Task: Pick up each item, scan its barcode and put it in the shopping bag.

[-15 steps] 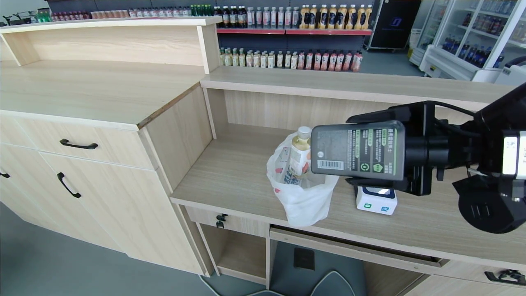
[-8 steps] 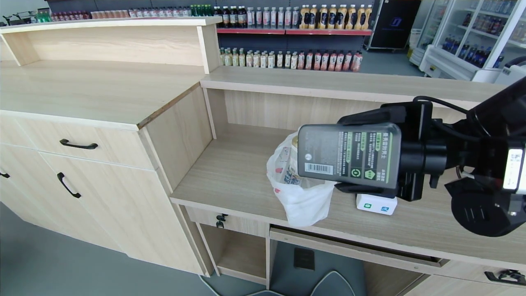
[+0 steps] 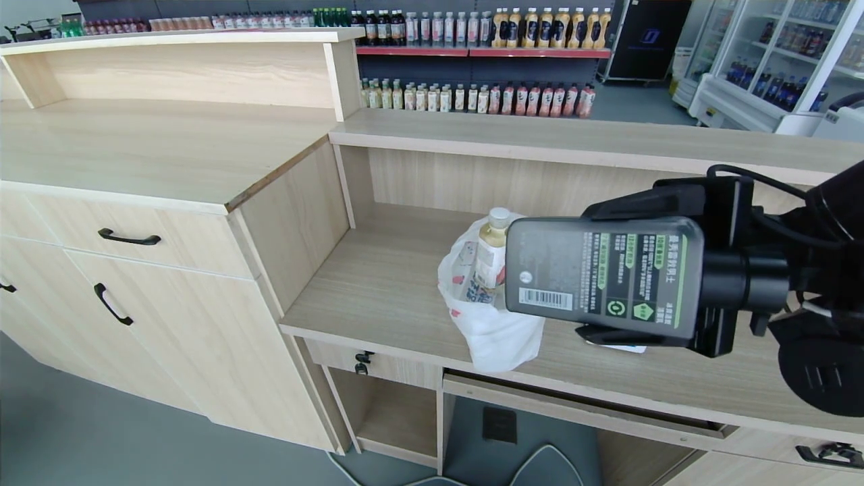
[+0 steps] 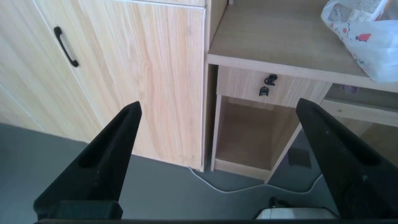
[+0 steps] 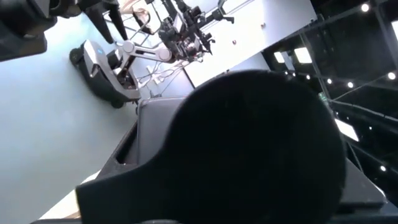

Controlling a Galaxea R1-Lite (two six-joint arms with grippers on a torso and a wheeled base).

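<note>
My right gripper is shut on a dark grey bottle with a green label, held on its side with the barcode facing me. It hangs just right of the white shopping bag, above the white scanner, which it mostly hides. A drink bottle stands in the bag. The right wrist view has the grey bottle close up and dark. My left gripper is open and holds nothing, low in front of the cabinet, with the bag off to one side.
The bag and scanner sit on a recessed wooden counter under a raised ledge. A taller cabinet with black handles stands to the left. A drawer below the counter is slightly open. Store shelves of drinks line the back.
The right gripper carried the grey bottle left over the bag, then back right and lower, so it now covers most of the scanner.
</note>
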